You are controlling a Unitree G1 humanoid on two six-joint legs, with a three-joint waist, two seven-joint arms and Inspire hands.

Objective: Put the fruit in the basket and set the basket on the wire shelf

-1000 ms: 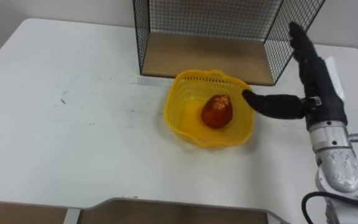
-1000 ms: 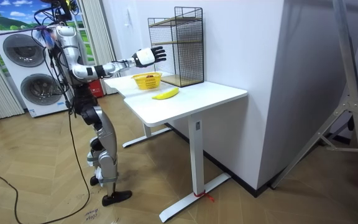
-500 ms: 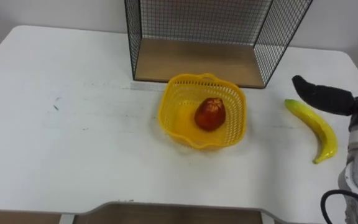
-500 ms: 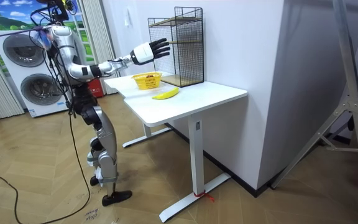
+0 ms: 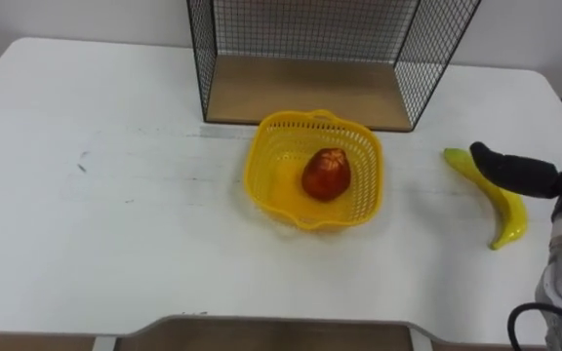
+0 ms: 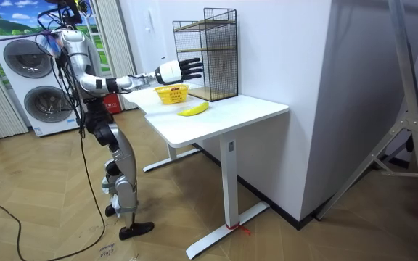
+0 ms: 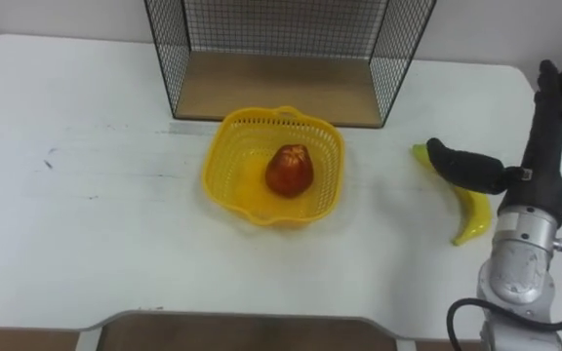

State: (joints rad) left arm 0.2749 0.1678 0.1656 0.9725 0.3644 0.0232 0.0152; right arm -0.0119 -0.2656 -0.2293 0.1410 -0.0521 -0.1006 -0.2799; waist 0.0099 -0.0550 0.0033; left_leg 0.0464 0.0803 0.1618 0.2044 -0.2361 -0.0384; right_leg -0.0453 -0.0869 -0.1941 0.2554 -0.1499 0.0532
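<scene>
A yellow plastic basket (image 5: 359, 200) stands on the white table (image 5: 115, 234) just in front of the wire shelf (image 5: 310, 39). A red fruit (image 5: 326, 174) lies inside it. To the basket's right a banana (image 5: 501, 205) lies on the table. My right hand (image 7: 542, 161) hovers open over the banana's far end, fingers straight and pointing away, thumb stretched left across the fruit. In the room view the same hand (image 6: 171, 70) hangs above the basket (image 6: 171, 94) and the banana (image 6: 193, 109).
The wire shelf (image 6: 207, 54) has a wooden floor (image 5: 305, 93) open toward me and a second level above. The table's left half is bare. I stand at the table's long front side; washing machines (image 6: 27, 87) are behind me.
My right hand has swung from the basket's right rim over to the banana. The eye views have shifted slightly. Basket and red fruit stay put.
</scene>
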